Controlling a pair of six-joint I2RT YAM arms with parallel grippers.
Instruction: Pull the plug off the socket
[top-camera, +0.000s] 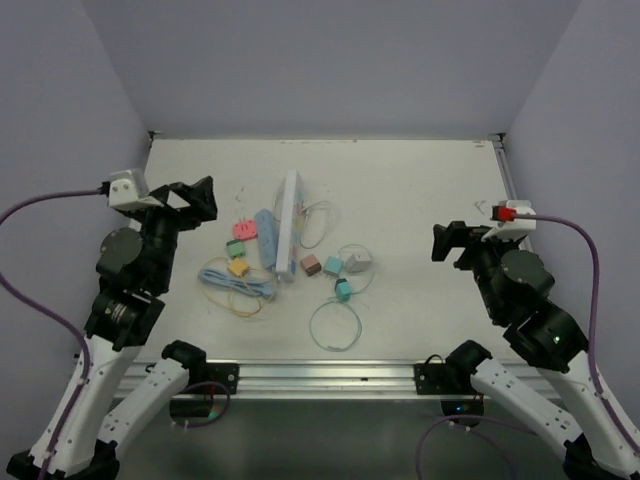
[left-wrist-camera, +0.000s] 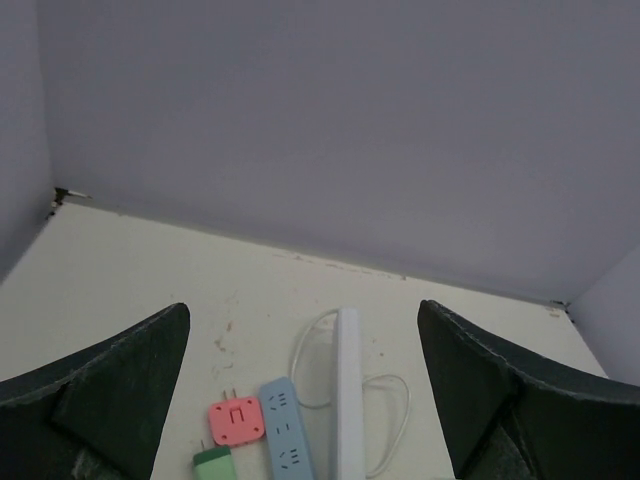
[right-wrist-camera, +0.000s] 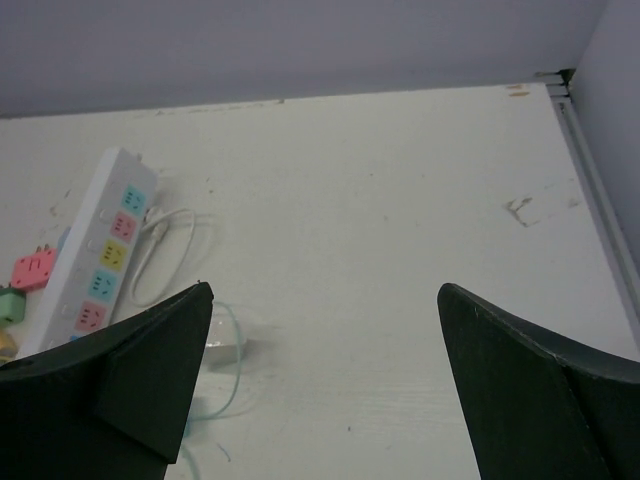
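We see both arms raised over the bench (top-camera: 420, 180), each pincer empty with its fingers spread wide. The left pincer (top-camera: 190, 200) hovers at the bench's left side; ahead of it and slightly to its right lies the white power strip (left-wrist-camera: 347, 390), with the blue strip (left-wrist-camera: 288, 438) just beside it and the pink plug (left-wrist-camera: 238, 420) lying loose, prongs up, next to the blue strip. A green plug (left-wrist-camera: 212, 464) sits just below the pink one. The right pincer (top-camera: 452, 243) hangs at the bench's right side, well apart from everything; the white power strip, its coloured sockets facing right, lies far off to this pincer's left. We cannot tell from these views whether any plug is seated in a socket.
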